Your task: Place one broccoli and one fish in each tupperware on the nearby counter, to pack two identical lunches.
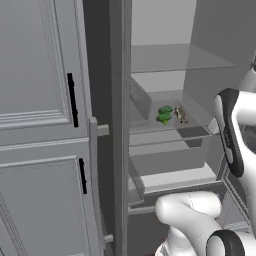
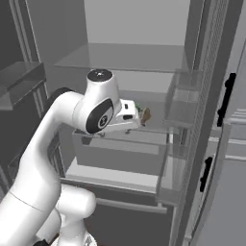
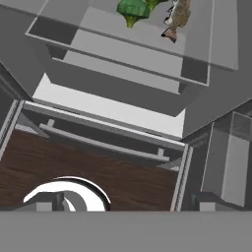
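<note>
- While the pincer stood spread wide and grasped nothing, it hung at the front of an open fridge, its tips hard to make out against the white hand in the right base view.
- Just beyond the pincer, on the glass shelf it faced, lay the broccoli and the fish, close beside each other and apart from the pincer.
- From the left base view the broccoli showed as two or so green florets bunched together, with the fish just to their side; whether they touched I could not tell.
- Judged by look, a floret would be light and lumpy, fairly stiff at the stem and crumbly at the head, so a hold across the stem or low on the head seemed safest.
- The fish looked slim, light and probably slippery; a hold across the middle of the body, square to its length, seemed the likeliest to keep it from sliding out.
- Below the pincer ran lower shelves and a pale drawer, and beneath those a brown wooden floor.
- Farther out, to the side, stood grey panelled cabinet doors with black bar handles.
- Hard to read: the florets were cut off by the top edge of the hand view, their count was uncertain, and how many fish lay there was unclear.
</note>
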